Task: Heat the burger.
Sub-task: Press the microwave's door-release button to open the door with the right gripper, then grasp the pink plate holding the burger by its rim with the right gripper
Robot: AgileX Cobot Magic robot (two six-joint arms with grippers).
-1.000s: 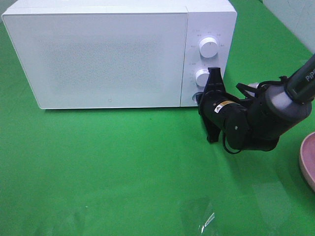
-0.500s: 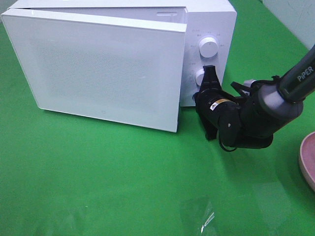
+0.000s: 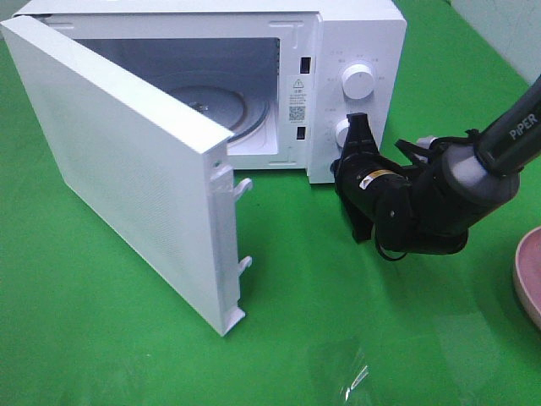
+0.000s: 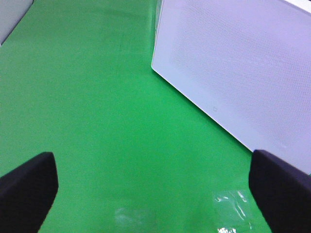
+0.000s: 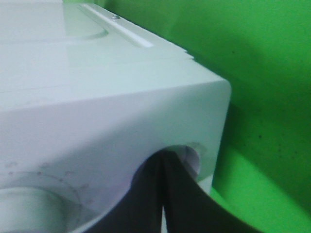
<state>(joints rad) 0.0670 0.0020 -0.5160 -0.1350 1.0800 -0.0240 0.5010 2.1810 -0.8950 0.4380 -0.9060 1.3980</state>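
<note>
The microwave (image 3: 355, 34) sits at the back of the green cloth (image 3: 338, 321), and its door (image 3: 118, 169) stands wide open, hinged on the left and angled out toward the front, latch hooks showing on its free edge. Inside, the glass turntable (image 3: 221, 106) shows in the white cavity. On the control panel the upper knob (image 3: 357, 80) sits above the lower knob (image 3: 342, 133). Just below that is the right gripper (image 3: 339, 167), fingers pressed flat together with nothing between them, tips pointing straight at the panel's lower corner. The right wrist view puts those tips right at a round button (image 5: 192, 153); touching or just off it, it's too close and dark to call. The left gripper (image 4: 155, 194) hangs above the cloth with its fingers (image 4: 26, 189) spread as far apart as they go, holding nothing, the door's pale outer face ahead of it. As for the burger, it shows in none of the views. Only the rim of a pink plate (image 3: 528, 271) peeks in at the right edge, well apart from the microwave.
</note>
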